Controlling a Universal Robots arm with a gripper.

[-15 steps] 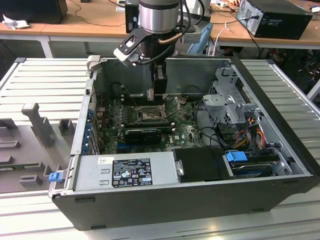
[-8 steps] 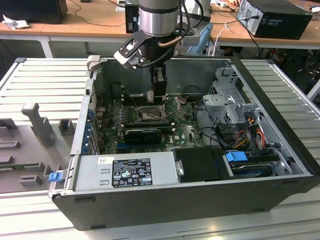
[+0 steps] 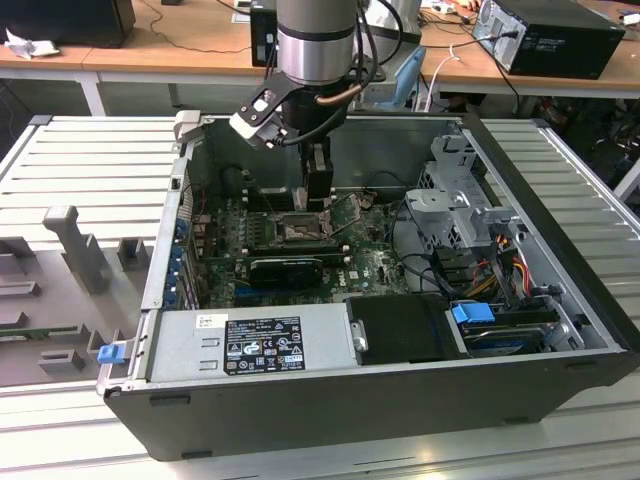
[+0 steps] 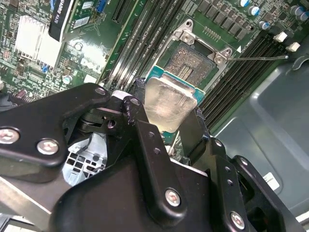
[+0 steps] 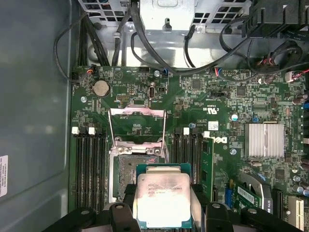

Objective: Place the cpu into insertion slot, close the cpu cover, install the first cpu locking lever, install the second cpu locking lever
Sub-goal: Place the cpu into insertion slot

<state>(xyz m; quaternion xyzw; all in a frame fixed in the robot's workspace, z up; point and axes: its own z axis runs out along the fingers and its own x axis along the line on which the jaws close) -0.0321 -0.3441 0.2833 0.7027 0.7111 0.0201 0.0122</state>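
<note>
Gripper, second wrist view: the gripper (image 4: 169, 102) is clamped on the cpu (image 4: 166, 112), one finger on each of two opposite edges.
Cpu, second wrist view: it is held level over the near edge of the insertion slot (image 4: 193, 65).
Slot, first wrist view: the brownish pin field lies bare, and the cpu hides part of it.
Cpu cover, first wrist view: the cpu cover (image 5: 137, 111) is swung open on the slot's side away from the gripper.
Arm, exterior view: the arm (image 3: 315, 40) reaches down into the computer case (image 3: 560, 330), with the gripper just above the slot.
</note>
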